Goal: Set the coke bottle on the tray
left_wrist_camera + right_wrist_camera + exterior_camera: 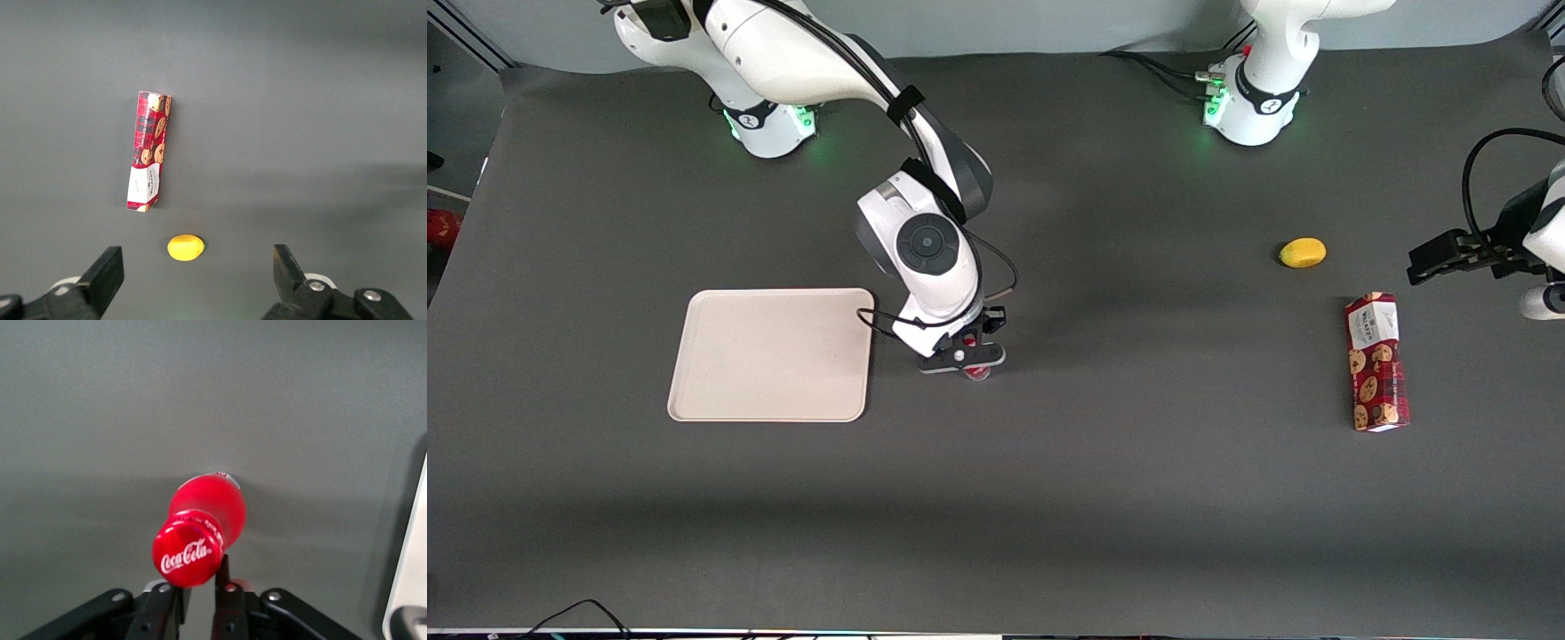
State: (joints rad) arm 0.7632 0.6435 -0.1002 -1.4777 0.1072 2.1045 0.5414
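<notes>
gripper [964, 357] just beside tray [769, 354] | fingers [227, 597] closing on coke bottle [203, 520] neck | risk: thin hold, bottle may swing or slip when lifted

The dark grey table [1103, 498] carries the beige tray [769, 354] and the coke bottle [977, 371] beside it, under the gripper [964, 359]. A cookie box [1376, 362] and a lemon [1303, 252] lie toward the parked arm's end.

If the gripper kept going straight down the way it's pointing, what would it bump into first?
Probably the coke bottle itself: the gripper points down at the table beside the tray, with the bottle's neck between its fingers. Under the bottle is only the table.
</notes>
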